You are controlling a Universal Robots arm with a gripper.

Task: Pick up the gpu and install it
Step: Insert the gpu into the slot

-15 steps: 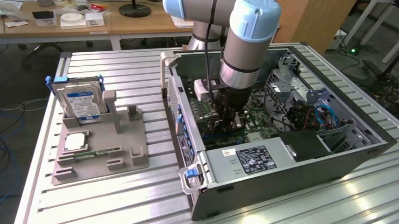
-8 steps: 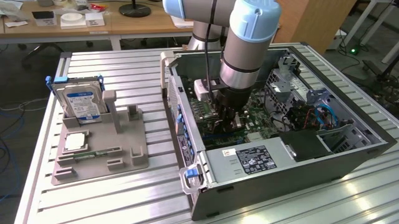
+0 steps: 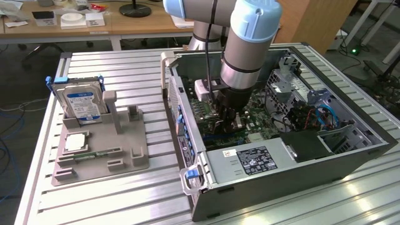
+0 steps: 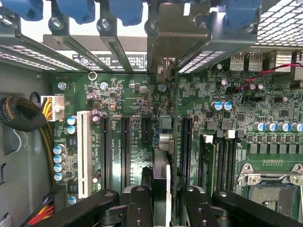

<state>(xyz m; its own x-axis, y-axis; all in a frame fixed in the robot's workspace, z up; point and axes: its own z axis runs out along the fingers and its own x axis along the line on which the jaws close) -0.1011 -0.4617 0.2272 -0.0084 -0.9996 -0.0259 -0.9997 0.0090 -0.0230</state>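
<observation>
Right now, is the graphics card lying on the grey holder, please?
No, the gripper holds the graphics card inside the computer case.

Bright even light, perhaps glaring off table (image 3: 366, 190).

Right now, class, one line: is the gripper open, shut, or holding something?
Gripper: shut on the gpu, holding it edge-on over the motherboard.

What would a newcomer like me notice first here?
A silver and pale-blue robot arm reaches into the open grey computer case at the exterior view's right. Its tool grips a thin dark circuit card edge-on over the green motherboard. At that view's left, a silver hard drive with a blue label stands in a grey holder.
</observation>
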